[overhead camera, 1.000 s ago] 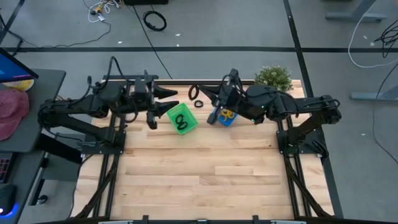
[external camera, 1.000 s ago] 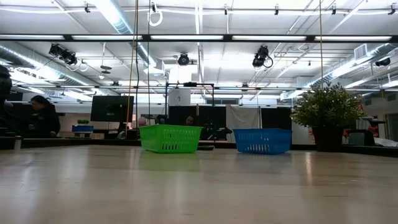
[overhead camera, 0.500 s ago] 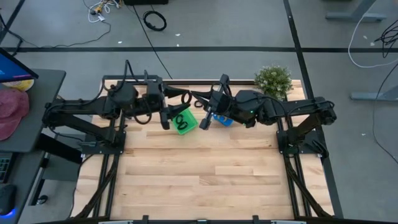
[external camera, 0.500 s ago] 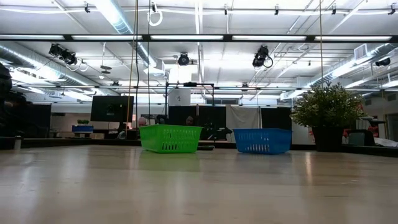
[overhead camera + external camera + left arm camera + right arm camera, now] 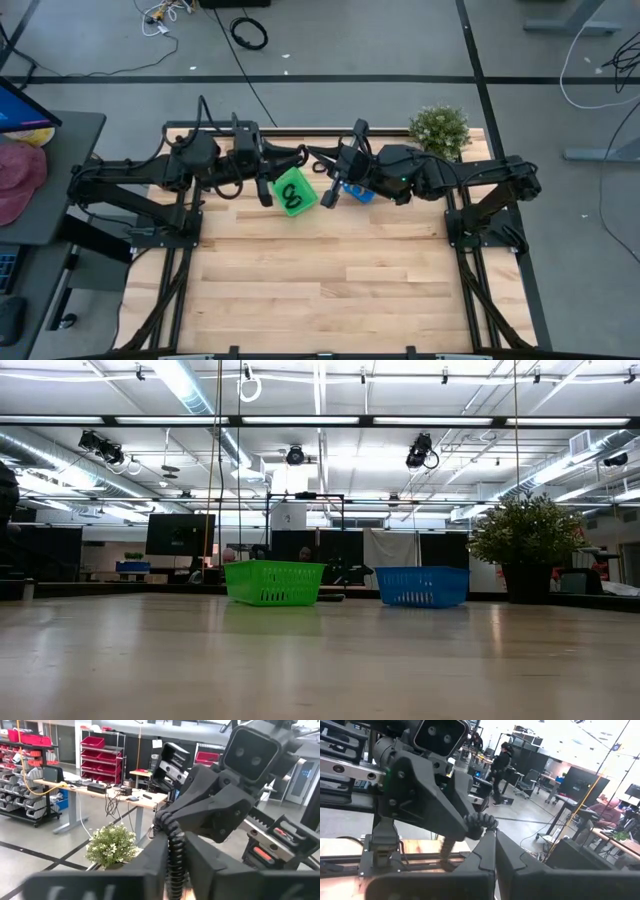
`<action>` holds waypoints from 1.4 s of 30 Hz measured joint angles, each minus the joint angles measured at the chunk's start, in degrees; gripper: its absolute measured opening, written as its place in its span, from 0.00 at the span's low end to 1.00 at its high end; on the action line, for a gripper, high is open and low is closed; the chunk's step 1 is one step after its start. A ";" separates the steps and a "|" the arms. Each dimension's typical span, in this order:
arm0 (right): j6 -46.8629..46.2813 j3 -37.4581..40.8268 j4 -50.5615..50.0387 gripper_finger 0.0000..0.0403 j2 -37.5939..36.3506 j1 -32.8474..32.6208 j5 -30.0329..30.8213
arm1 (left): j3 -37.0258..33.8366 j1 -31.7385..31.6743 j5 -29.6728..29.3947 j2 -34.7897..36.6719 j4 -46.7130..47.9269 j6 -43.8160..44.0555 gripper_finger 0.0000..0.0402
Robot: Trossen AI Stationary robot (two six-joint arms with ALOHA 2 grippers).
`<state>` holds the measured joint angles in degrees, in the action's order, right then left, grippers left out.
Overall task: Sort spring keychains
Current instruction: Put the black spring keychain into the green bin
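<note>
A black coiled spring keychain point(image 5: 174, 851) stretches between the left gripper point(image 5: 296, 156) and right gripper point(image 5: 320, 160), each clamped on 1 end, above the table's 12 o'clock edge.

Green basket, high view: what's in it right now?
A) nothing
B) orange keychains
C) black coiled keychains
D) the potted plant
C: dark coiled loops, the black spring keychains, lie inside the green basket, while the potted plant stands apart at the table's far right corner.
</note>
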<state>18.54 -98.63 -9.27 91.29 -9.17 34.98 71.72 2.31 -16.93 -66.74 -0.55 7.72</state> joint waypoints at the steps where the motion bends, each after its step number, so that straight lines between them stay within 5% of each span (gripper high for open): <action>1: 0.00 0.00 -0.08 0.00 0.00 0.00 0.02 | 0.00 0.00 0.00 0.00 0.08 0.00 0.13; 8: 0.00 0.00 -0.32 0.02 0.00 0.02 0.11 | 0.00 0.00 -0.10 0.00 0.11 -1.69 0.05; 15: 0.06 0.02 -1.35 0.19 -1.47 -0.79 0.49 | 0.06 0.00 -1.56 0.98 3.03 -1.63 0.06; 23: -2.32 0.02 -7.78 0.34 -4.97 -3.94 7.51 | 0.02 -0.15 -3.22 6.64 11.68 -1.80 0.06; 34: -10.26 0.02 -13.15 0.37 -6.01 -4.63 14.29 | 0.07 1.50 -24.89 10.17 15.39 3.54 0.05; 39: -12.58 0.02 -13.17 0.38 -6.08 -3.31 14.12 | 1.67 -3.83 -21.89 4.69 17.88 5.90 0.05; 42: -13.46 0.02 -13.17 0.39 -6.10 -2.82 14.14 | 5.44 -8.64 -14.99 0.98 26.77 11.70 0.05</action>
<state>5.09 -98.61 -22.44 85.19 -11.99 49.12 77.16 -6.33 -31.92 -65.76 26.22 19.42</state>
